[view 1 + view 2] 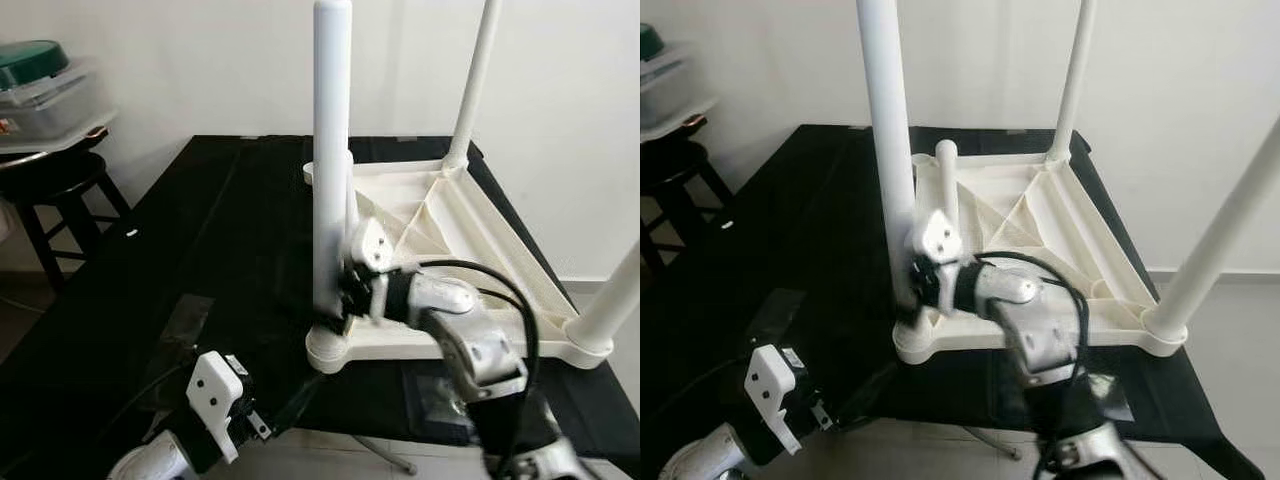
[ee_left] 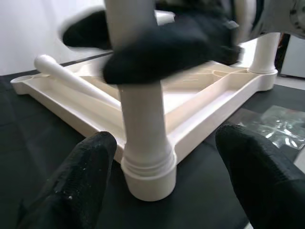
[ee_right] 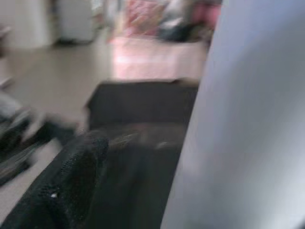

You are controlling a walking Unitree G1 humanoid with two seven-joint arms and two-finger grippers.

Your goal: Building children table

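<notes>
Left eye view: the upturned white tabletop (image 1: pixel 455 215) lies right of centre on the black table (image 1: pixel 180 250). Its nearest leg (image 1: pixel 332 150) stands upright mid-frame, with the right gripper (image 1: pixel 340 295) open around it low down. The left gripper (image 2: pixel 162 191), jaws apart, hovers near the bottom edge.

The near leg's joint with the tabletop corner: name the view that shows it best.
Left wrist view: the near leg meets its corner socket close up. Both eye views show it small, beside the right gripper; the right wrist view is blurred.
</notes>
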